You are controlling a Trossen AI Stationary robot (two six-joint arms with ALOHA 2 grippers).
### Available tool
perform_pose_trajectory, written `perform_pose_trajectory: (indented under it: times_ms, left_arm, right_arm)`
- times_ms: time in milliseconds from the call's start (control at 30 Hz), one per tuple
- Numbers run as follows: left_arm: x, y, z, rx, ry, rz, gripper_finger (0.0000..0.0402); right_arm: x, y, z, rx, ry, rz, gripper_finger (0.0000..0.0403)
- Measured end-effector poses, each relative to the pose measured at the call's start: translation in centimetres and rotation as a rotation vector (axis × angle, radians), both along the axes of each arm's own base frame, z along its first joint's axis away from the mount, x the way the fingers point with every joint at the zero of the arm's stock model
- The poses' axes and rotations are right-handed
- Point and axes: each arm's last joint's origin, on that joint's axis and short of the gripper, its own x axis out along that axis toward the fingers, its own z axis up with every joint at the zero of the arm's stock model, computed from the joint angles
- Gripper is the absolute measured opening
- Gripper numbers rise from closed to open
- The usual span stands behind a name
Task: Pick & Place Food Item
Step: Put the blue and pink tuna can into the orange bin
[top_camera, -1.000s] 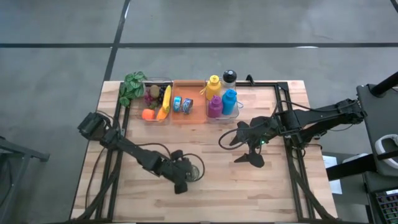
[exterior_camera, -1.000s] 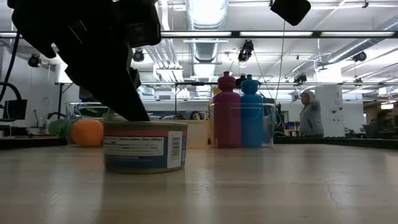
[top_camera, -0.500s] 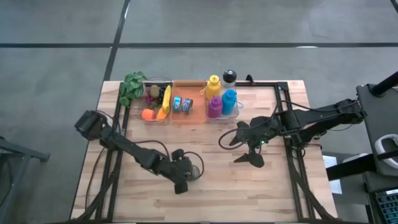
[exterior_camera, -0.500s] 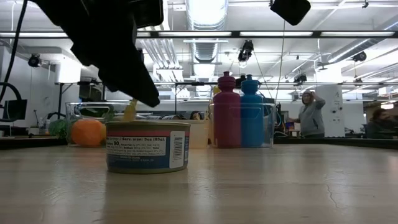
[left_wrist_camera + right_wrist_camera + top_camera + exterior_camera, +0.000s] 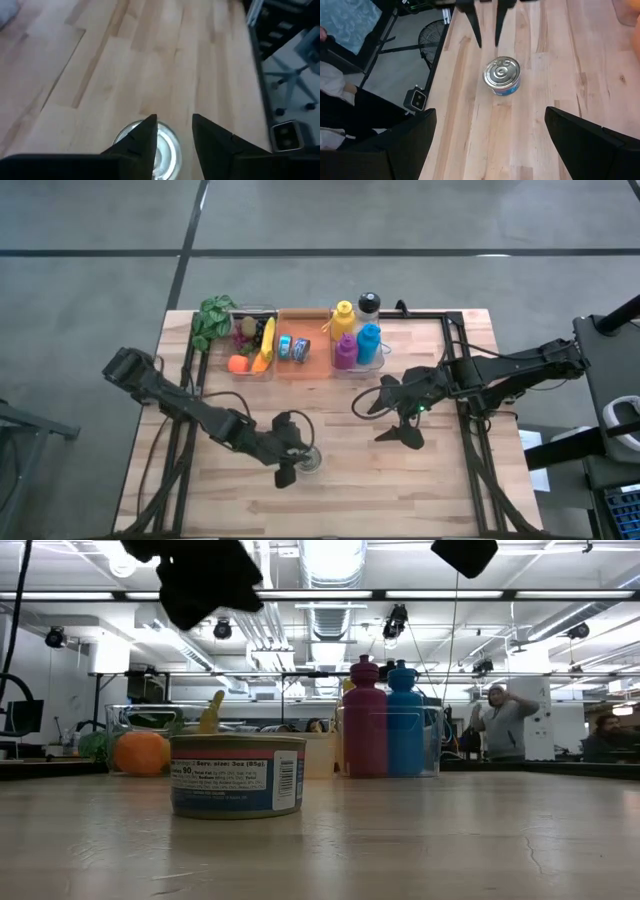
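A round tin can (image 5: 308, 461) with a blue label stands upright on its base on the wooden table, near the front edge; it also shows in the low view (image 5: 236, 776) and the right wrist view (image 5: 502, 75). My left gripper (image 5: 292, 448) hangs above and just left of the can, open, with nothing between its fingers (image 5: 150, 127); the can's lid (image 5: 162, 147) shows below them. Right of the table's middle, my right gripper (image 5: 375, 418) waits in the air, wide open and holding nothing (image 5: 490, 112).
Along the far edge stand a clear bin (image 5: 252, 345) with a banana and an orange, an orange tray (image 5: 300, 350) with tins, and a clear bin of coloured bottles (image 5: 357, 340). A leafy green (image 5: 212, 318) lies at the far left. A person (image 5: 497, 722) stands beyond the table.
My left gripper has gone straight up from beside the can and now hangs well above it. The can stays upright on the table where it was.
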Motion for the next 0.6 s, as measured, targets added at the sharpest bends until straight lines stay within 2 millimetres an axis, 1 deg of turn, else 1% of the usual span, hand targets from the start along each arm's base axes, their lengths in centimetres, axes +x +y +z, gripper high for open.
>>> perform_pose_trajectory:
  times_ms: [167,300,433,500,600]
  left_arm:
    - [-0.9,0.4,2.3,-0.034,-0.068,-0.002,0.0131]
    - [-1.6,0.7,3.8,-0.056,-0.113,-0.001,0.0131]
    - [-2.4,1.2,5.1,-0.06,-0.148,0.015,0.0129]
    - [-2.7,1.4,5.5,-0.062,-0.157,0.016,0.0129]
    - [-3.0,1.5,6.0,-0.04,-0.178,0.003,0.0131]
  right_arm:
    - [0.1,0.1,-0.1,0.034,0.019,-0.029,0.037]
    - [0.2,0.8,-0.4,-0.012,0.017,-0.05,0.036]
    - [0.5,2.1,-1.0,-0.066,0.024,-0.068,0.0326]
    - [0.9,2.7,-1.2,-0.082,0.009,-0.087,0.0302]
    - [1.7,3.5,-2.1,-0.107,0.022,-0.087,0.0264]
